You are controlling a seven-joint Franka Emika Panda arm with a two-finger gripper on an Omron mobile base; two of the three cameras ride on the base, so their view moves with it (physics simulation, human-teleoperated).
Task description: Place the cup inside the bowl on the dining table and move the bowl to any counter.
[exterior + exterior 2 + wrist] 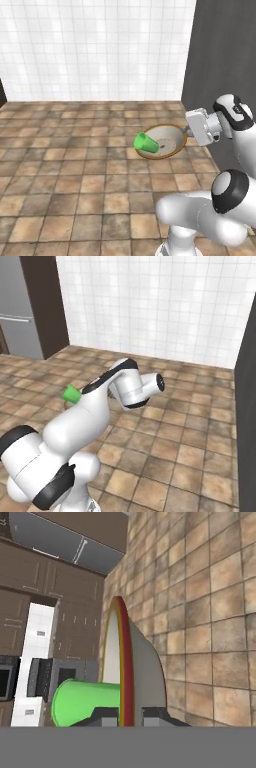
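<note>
Midair, pincer (131, 716) clamps bowl (167, 137) rim, cup (146, 143) inside, tiled floor (75, 175) below

Lighting is flat and even everywhere, typical render look, no obvious light source. The white tiled wall (95, 47) is bright but without glare. The floor tiles (75, 185) look soft and low-res, and no cast shadows land on them. The hand view is a bit blocky, with slightly smeared cabinets (55, 587). No edge distortion.
</note>
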